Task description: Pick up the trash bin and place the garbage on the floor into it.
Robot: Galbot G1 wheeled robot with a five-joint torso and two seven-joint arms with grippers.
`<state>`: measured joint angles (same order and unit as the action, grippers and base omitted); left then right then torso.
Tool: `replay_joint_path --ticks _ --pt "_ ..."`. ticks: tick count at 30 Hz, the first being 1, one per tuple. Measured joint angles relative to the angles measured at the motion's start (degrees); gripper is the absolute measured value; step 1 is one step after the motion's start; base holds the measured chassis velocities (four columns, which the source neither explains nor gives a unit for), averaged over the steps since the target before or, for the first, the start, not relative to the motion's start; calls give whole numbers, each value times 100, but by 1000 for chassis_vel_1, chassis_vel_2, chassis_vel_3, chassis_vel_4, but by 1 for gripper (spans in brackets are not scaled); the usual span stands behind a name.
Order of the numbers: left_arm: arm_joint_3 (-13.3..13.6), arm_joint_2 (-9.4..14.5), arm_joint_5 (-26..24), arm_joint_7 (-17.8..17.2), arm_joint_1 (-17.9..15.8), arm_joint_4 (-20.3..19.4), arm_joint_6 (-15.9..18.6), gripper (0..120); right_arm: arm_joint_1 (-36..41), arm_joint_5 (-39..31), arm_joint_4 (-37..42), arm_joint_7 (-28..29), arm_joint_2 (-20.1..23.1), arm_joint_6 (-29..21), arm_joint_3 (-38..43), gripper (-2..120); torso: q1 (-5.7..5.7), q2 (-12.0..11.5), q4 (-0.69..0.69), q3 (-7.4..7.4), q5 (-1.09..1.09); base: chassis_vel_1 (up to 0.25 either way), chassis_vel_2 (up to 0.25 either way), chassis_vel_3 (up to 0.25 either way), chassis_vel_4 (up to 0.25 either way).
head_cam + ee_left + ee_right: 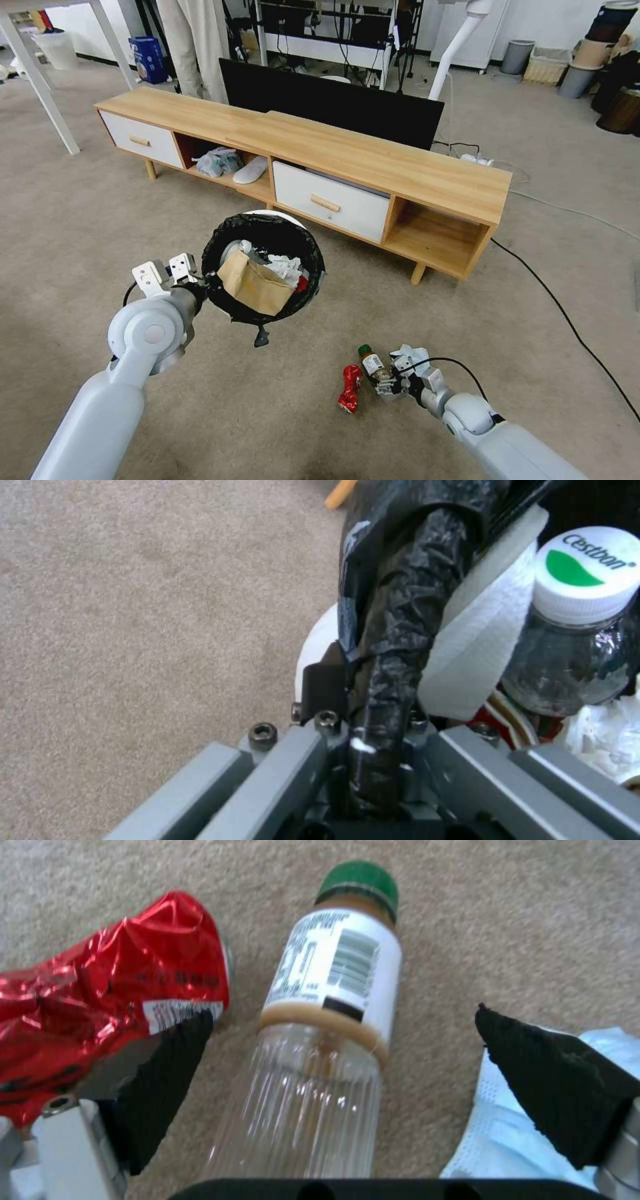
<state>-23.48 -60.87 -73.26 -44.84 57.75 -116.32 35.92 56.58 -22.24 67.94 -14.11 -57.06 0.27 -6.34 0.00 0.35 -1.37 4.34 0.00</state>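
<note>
Mid-collection step. The left claw holds the trash bin off the floor, clamped on its bag-lined rim at its left side in the head view. The bin already carries a brown paper bag, white tissue and a clear bottle.

The right claw is down at carpet level, its fingers spread wide on either side of the green-capped bottle, not yet closed on it. The bottle lies flat, cap pointing away from the wrist. The crushed red can lies just beside the bottle on one side; a pale blue face mask lies on the other.

Next move, as I judge it: close on the bottle's ribbed clear body without pinching the can or snagging the mask, then lift and carry it over the bin mouth. The can looks the tighter neighbour.

View differences:
- Right wrist view shows the finger pads flanking the bottle with floor showing between; the head view cannot settle that.
- Left wrist view shows the black liner running down between the claw's jaws, and the bottle cap inside the bin.
- Head view alone gives the layout: bin raised to the robot's left, 3 litter items remaining on the floor to its right.
</note>
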Motion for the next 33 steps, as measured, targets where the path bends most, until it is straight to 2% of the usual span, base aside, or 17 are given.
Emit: replay_joint_path --ticks 14,19,20,23,24,25,27,29,33 --pt "-4 -38 71 47 18 6 -18 0 -14 146 -247 -49 -193 59 -108 98 0 0 0 0 0 0 0 0 0" --pt "-3 -43 92 74 10 38 -25 0 -44 212 -358 -136 -220 145 -108 78 0 1 0 0 -1 0 0 0 0" --pt "-3 -43 92 74 10 38 -25 0 -44 212 -358 -136 -220 145 -108 78 0 1 0 0 -1 0 0 0 0" --pt "-1 -47 123 106 13 63 -33 0 -47 228 -385 -164 -215 195 -81 64 0 1 0 0 0 0 0 0 0" --pt "-1 -47 123 106 13 63 -33 0 -47 228 -385 -164 -215 195 -81 64 0 1 0 0 0 0 0 0 0" --pt "6 -49 138 113 10 78 -39 0 -49 230 -386 -178 -202 213 -71 56 0 1 0 0 0 0 0 0 0" --pt "10 -52 140 115 7 81 -39 0 -50 230 -386 -183 -192 218 -64 52 0 1 0 0 0 0 0 0 0" --pt "20 -60 145 121 -2 88 -43 0 -60 228 -389 -196 -172 241 -39 42 0 1 0 0 0 0 0 0 0" --pt "20 -60 154 122 2 95 -44 0 -73 226 -401 -209 -160 269 -30 36 0 1 0 0 0 0 0 0 0"
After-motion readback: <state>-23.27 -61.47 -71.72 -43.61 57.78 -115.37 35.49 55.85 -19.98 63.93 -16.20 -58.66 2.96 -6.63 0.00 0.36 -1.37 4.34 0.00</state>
